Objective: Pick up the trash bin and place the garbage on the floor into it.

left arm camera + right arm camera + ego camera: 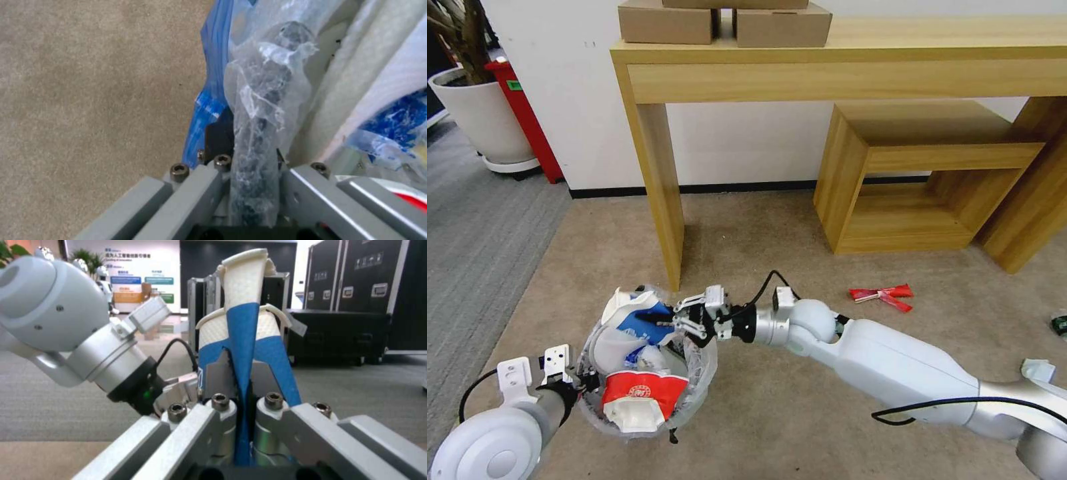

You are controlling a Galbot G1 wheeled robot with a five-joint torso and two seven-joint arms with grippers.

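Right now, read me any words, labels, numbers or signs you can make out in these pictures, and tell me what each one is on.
None can be read as text.
Red and white carton in the trash bin: a round white emblem, its lettering too small.
Wall posters in the right wrist view: lines of characters, too blurred.
Black flight cases: white labels and stencilled marks, unreadable.
Red stand beside the planter: a small green label, unreadable.

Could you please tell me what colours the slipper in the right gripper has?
The slipper is white with a blue band, clearest in the right wrist view.
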